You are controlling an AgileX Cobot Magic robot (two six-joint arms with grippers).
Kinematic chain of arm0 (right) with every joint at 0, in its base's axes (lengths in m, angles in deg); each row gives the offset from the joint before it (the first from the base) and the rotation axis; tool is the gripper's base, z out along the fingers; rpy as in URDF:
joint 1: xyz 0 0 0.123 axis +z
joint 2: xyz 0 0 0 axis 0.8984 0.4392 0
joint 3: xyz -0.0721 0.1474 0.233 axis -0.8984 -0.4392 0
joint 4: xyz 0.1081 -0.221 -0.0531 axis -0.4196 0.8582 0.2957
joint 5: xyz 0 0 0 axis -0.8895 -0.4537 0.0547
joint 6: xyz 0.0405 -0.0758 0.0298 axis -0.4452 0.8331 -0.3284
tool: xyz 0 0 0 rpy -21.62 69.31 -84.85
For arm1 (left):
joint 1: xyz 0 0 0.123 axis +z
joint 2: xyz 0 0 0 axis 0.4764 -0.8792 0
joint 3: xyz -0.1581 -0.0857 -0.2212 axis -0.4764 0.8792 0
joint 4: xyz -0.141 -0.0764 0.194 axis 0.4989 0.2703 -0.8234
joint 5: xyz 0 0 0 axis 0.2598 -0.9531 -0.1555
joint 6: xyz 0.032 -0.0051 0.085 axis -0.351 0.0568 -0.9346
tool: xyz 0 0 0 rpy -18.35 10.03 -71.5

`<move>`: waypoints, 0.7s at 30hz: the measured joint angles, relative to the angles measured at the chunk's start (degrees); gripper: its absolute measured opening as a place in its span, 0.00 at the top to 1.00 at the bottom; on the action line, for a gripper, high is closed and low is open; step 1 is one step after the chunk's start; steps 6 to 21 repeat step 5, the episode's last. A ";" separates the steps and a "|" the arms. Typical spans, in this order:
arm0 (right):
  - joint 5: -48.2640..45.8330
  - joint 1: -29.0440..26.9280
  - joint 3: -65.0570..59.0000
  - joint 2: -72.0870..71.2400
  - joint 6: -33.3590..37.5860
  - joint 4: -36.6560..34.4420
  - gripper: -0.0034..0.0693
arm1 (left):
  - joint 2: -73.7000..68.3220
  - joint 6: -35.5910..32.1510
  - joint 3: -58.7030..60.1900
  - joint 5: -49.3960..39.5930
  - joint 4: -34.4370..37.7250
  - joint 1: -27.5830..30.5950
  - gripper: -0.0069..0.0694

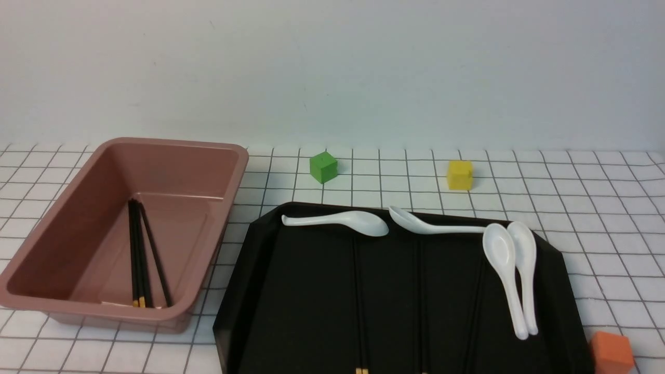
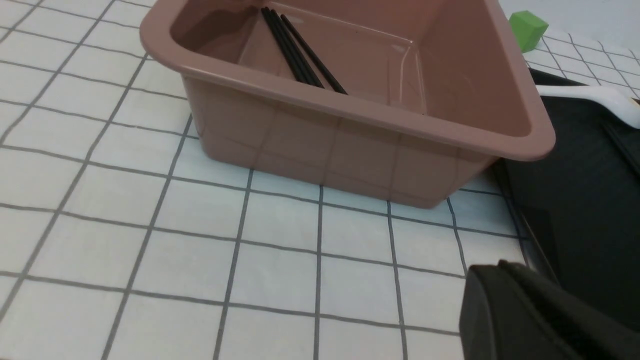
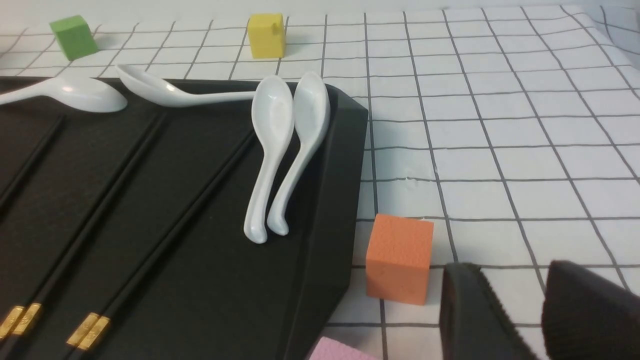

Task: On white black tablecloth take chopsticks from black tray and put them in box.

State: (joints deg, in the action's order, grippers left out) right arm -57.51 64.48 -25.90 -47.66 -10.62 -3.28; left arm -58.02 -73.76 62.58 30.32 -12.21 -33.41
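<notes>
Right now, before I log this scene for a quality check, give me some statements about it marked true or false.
1. The box holds chopsticks. True.
2. The black tray has no chopsticks in it. False: several thin black ones lie in it.
3. Four white spoons are with the tray. True.
4. The green cube sits inside the box. False: it stands on the tablecloth, beyond the tray.
5. The orange cube is on the tablecloth beside the tray. True.
6. The right gripper is clamped on a spoon. False: nothing is between its fingers.
</notes>
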 joint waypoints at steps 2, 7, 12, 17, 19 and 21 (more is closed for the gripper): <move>0.00 0.00 0.00 0.00 0.00 0.00 0.62 | 0.00 0.00 0.00 0.00 0.00 0.00 0.90; 0.00 0.00 0.00 0.00 0.00 0.00 0.62 | 0.00 0.00 0.00 0.00 0.00 0.00 0.89; 0.00 0.00 0.00 0.00 0.00 0.00 0.62 | 0.00 0.00 0.00 0.00 0.00 0.00 0.89; 0.00 0.00 0.00 0.00 0.00 0.00 0.62 | 0.00 0.00 0.00 0.00 0.00 0.00 0.89; 0.00 0.00 0.00 0.00 0.00 0.00 0.62 | 0.00 0.00 0.00 0.00 0.00 0.00 0.89; 0.00 0.00 0.00 0.00 0.00 0.00 0.62 | 0.00 0.00 0.00 0.00 0.00 0.00 0.89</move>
